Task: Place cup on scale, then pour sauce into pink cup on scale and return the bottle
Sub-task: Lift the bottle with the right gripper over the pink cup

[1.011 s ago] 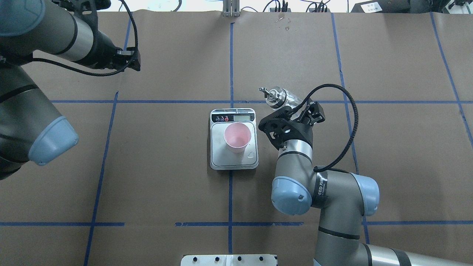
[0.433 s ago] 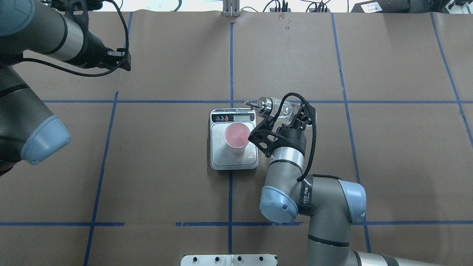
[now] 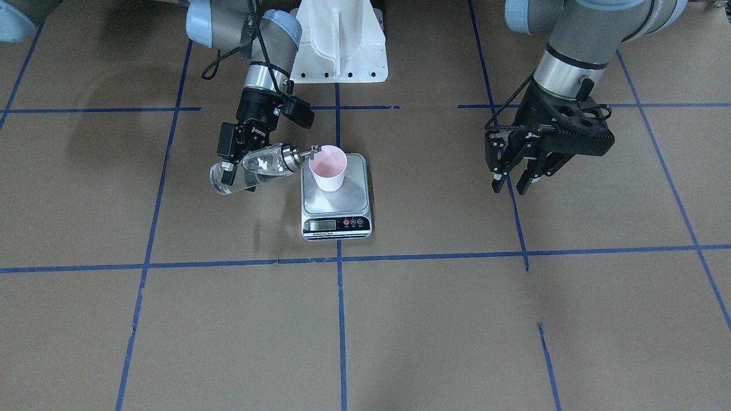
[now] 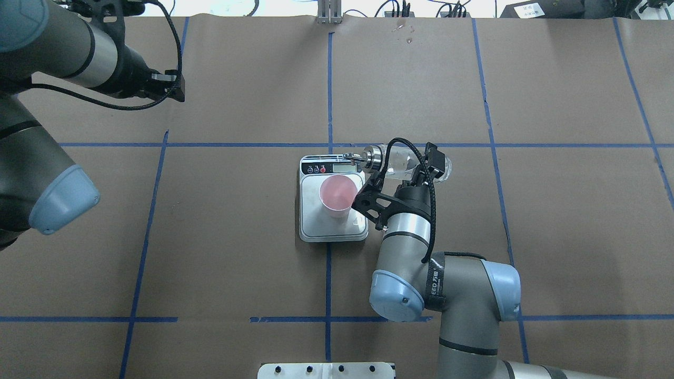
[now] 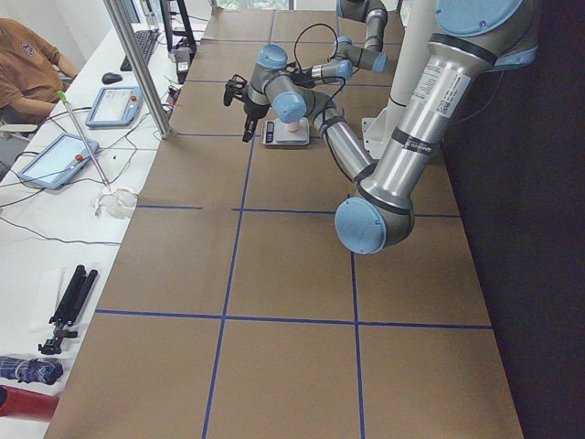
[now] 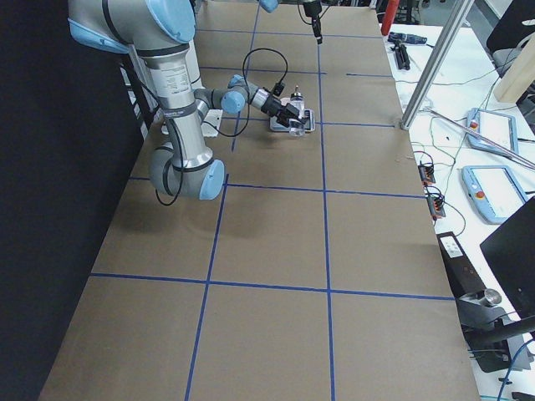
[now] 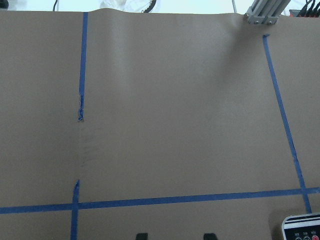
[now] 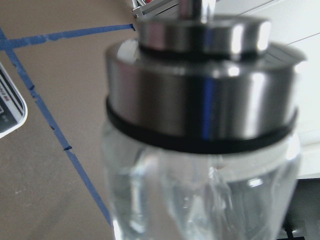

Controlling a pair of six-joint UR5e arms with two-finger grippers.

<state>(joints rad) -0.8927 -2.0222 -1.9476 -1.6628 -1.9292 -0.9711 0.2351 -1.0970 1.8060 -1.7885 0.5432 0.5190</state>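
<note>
The pink cup (image 3: 328,165) (image 4: 337,195) stands upright on the steel scale (image 3: 357,197) (image 4: 310,223), behind its display strip. My right gripper (image 3: 235,170) (image 4: 420,169) is shut on the glass bottle (image 3: 260,165) (image 4: 400,160) near its base. The bottle lies tilted almost level, and its metal spout (image 3: 313,151) reaches the cup's rim. Clear sauce (image 8: 200,200) shows inside the glass, and I see no stream. The bottle's collar (image 8: 200,120) fills the right wrist view. My left gripper (image 3: 513,184) (image 4: 174,87) (image 7: 175,236) hangs open and empty, far off to the side.
The brown paper table carries a grid of blue tape lines (image 4: 329,95). The white robot base plate (image 3: 342,45) sits at the robot's edge. An aluminium post (image 6: 435,67) and desks with tablets (image 5: 114,105) and a seated person (image 5: 27,59) lie beyond the far edge.
My right gripper has carried the bottle leftwards to the cup and tipped its spout down to the rim. The left arm has drawn back slightly to the left.
</note>
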